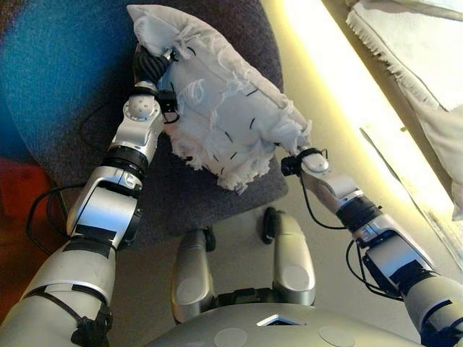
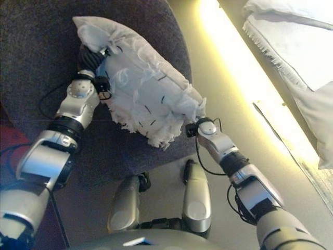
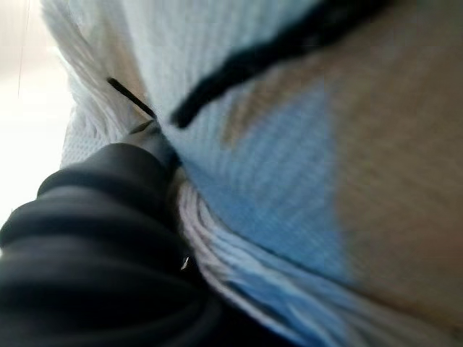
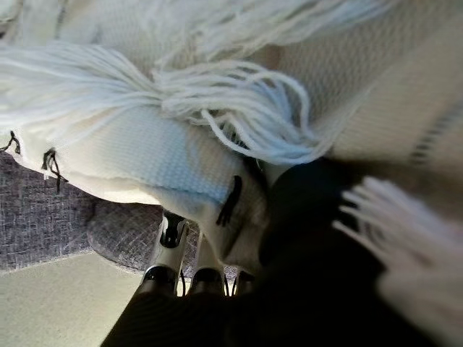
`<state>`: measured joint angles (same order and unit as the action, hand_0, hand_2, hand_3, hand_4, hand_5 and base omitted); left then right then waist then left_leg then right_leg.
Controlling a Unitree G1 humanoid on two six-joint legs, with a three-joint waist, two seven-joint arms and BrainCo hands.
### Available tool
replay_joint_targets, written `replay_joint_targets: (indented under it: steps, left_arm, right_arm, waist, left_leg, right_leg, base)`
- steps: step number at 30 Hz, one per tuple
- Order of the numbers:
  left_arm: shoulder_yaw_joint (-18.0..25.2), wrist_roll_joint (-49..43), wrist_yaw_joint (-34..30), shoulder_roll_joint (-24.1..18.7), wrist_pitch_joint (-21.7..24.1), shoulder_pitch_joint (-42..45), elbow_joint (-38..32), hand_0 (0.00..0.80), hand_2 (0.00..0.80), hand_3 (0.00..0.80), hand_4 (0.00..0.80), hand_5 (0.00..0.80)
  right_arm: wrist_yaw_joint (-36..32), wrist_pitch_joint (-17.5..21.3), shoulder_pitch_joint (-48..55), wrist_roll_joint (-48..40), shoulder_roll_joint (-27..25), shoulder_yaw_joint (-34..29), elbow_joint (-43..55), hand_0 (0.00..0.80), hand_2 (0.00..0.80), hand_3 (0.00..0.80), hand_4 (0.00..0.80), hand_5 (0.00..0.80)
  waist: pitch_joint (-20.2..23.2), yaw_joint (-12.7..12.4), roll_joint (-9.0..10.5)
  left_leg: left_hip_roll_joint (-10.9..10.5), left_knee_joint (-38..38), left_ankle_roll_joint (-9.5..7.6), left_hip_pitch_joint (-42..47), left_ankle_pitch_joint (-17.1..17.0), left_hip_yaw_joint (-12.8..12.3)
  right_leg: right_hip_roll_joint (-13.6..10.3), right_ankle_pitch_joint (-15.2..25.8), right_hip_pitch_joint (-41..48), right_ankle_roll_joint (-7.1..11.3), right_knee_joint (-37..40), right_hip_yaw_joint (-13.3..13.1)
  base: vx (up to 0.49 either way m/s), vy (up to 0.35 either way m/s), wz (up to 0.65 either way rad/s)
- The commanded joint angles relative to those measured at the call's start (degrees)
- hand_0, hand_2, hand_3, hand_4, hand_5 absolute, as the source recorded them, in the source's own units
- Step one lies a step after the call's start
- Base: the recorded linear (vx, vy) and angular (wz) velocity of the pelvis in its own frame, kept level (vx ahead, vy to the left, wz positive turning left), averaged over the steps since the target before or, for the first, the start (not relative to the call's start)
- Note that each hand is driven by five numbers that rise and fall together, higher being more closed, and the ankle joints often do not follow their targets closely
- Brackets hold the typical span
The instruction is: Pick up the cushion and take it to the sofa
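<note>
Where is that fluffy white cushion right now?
In the left eye view the fringed white cushion sits mid-frame, held up between the left hand and right hand above the dark grey round seat.

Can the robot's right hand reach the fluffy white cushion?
Probably yes, it is already there. The right hand is tucked under the cushion's fringed lower corner, nothing between them, while the left hand presses the other side. The fingers are hidden by the cushion, so the grip can't be judged.

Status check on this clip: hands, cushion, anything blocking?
Left hand and right hand pressed against opposite ends of the cushion. Cushion lifted over grey chair. Sofa off to the right, floor between looks clear.
</note>
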<state>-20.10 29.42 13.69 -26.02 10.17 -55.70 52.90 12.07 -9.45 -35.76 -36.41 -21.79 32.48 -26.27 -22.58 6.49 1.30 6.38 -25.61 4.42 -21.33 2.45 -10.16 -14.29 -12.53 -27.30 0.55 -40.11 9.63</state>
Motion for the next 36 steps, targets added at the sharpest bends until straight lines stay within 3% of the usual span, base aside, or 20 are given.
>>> replay_joint_targets:
  steps: [1, 11, 15, 22, 27, 32, 36]
  left_arm:
    - [-3.10, -0.44, 0.55, 4.12, 1.74, -10.93, -2.86, 0.000, 0.000, 0.000, 0.000, 0.000]
    - [-1.09, 2.13, 2.25, 1.30, 1.55, -8.20, -0.72, 0.000, 0.000, 0.000, 0.000, 0.000]
    - [0.50, 4.05, 0.20, -1.45, 2.10, -5.99, -0.73, 0.000, 0.000, 0.000, 0.000, 0.000]
    - [3.21, -0.62, -2.67, -7.60, 1.84, 1.12, -3.65, 0.000, 0.000, 0.000, 0.000, 0.000]
    - [9.89, 0.86, -5.62, -10.41, 3.92, 13.24, -11.13, 0.000, 0.000, 0.000, 0.000, 0.000]
    - [17.64, 4.15, -8.80, -6.09, 4.50, 27.35, -23.70, 0.000, 0.000, 0.000, 0.000, 0.000]
    - [20.35, 5.26, -12.06, -2.26, 2.70, 37.50, -34.69, 0.000, 0.000, 0.000, 0.000, 0.000]
  right_arm:
    - [-0.37, 2.95, -9.39, -4.04, 10.65, 2.89, 2.38, 0.000, 0.000, 0.000, 0.000, 0.000]
    - [2.04, 5.30, -6.89, -7.20, 9.01, 0.42, 2.84, 0.000, 0.000, 0.000, 0.000, 0.000]
    - [1.20, 5.31, -5.10, -7.27, 7.37, -1.13, 3.31, 0.000, 0.000, 0.000, 0.000, 0.000]
    - [1.13, 6.31, 0.48, -10.06, 3.07, -5.18, 5.63, 0.000, 0.000, 0.000, 0.000, 0.000]
    - [1.11, 7.99, 10.36, -9.98, 0.66, -12.75, 8.77, 0.000, 0.000, 0.000, 0.000, 0.000]
    - [0.18, 10.15, 19.78, -7.27, 0.82, -19.50, 13.33, 0.000, 0.000, 0.000, 0.000, 0.000]
    - [-0.87, 10.22, 26.44, -3.93, 0.86, -24.31, 16.83, 0.000, 0.000, 0.000, 0.000, 0.000]
  waist:
    - [1.29, -0.69, -0.87]
    - [2.14, -1.13, -0.21]
    - [3.72, -1.76, 0.06]
    - [7.70, -3.08, -0.29]
    - [12.02, -4.34, -0.70]
    - [15.75, -5.54, -0.51]
    - [17.64, -6.28, -0.02]
  left_leg:
    - [3.17, -7.90, 3.21, 1.72, 10.45, 1.35]
    - [3.37, -4.57, 3.38, 4.32, 8.21, 1.34]
    - [3.04, -1.69, 3.23, 6.74, 6.65, 1.22]
    - [2.53, 5.43, 2.85, 11.59, 3.47, 1.08]
    - [2.03, 12.73, 2.52, 16.72, 0.96, 0.04]
    - [1.53, 18.66, 1.71, 20.39, -0.86, -0.39]
    - [1.07, 21.82, 1.18, 22.46, -1.60, -0.63]
  right_leg:
    - [-6.97, 6.23, 5.62, 8.34, 9.56, -6.40]
    - [-6.75, 6.53, 8.54, 8.54, 12.08, -4.56]
    - [-6.70, 7.29, 11.60, 8.67, 15.30, -2.92]
    - [-5.25, 8.98, 17.63, 8.79, 22.72, -0.19]
    - [-3.21, 10.24, 23.58, 8.99, 29.65, 2.47]
    - [-1.28, 11.10, 27.29, 8.87, 33.92, 3.82]
    - [0.09, 11.99, 29.59, 8.84, 37.15, 4.91]
  base:
    - [0.000, 0.000, 0.00]
    - [0.022, -0.004, 0.00]
    - [0.085, -0.013, -0.01]
    - [0.107, -0.012, 0.05]
    - [0.148, -0.010, 0.01]
    - [0.118, -0.022, 0.10]
    - [0.054, -0.034, 0.19]
